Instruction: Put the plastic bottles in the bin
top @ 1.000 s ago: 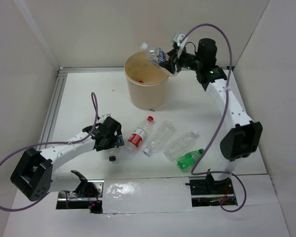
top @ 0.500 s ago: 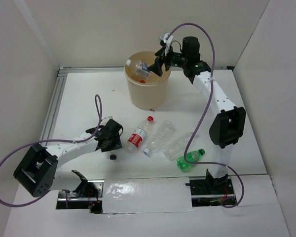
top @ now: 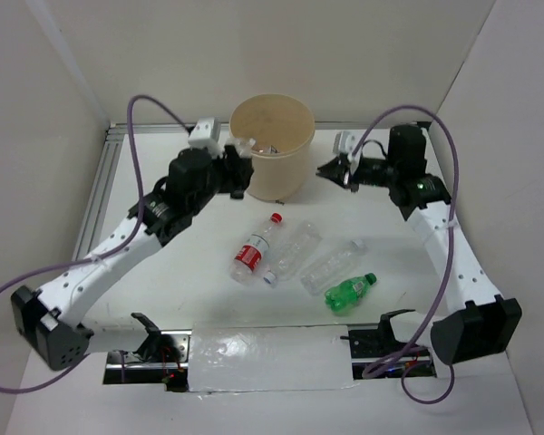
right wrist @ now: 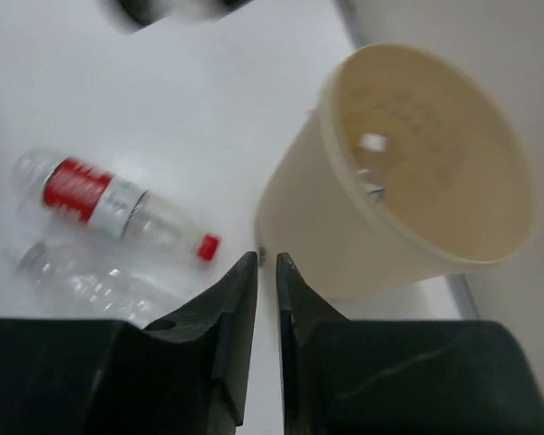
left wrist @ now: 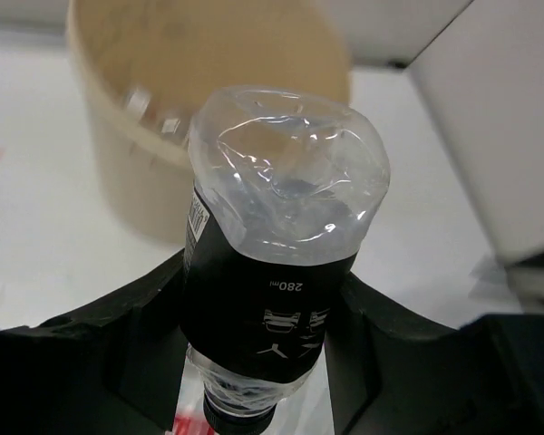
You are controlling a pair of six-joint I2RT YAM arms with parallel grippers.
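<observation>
Holding a dark-labelled bottle (left wrist: 270,304) beside the beige bin (top: 274,177)
Left gripper (top: 235,172) pinches it at upper centre; right gripper (top: 327,170), pressed together and empty, is right of the bin; four bottles (top: 295,252) lie lower.

So the right gripper (right wrist: 264,261) had its two black fingers pinched nearly together, only a sliver between them and nothing in it. Just past the tips stood the tan bin (right wrist: 313,231), with clear bits (right wrist: 372,154) inside, too blurry to call. Nearer, on the white table (right wrist: 208,118), a red-labelled bottle (right wrist: 82,192) lay on its side, red cap toward the bin, with a clear bottle (right wrist: 82,276) just this side of it.
</observation>
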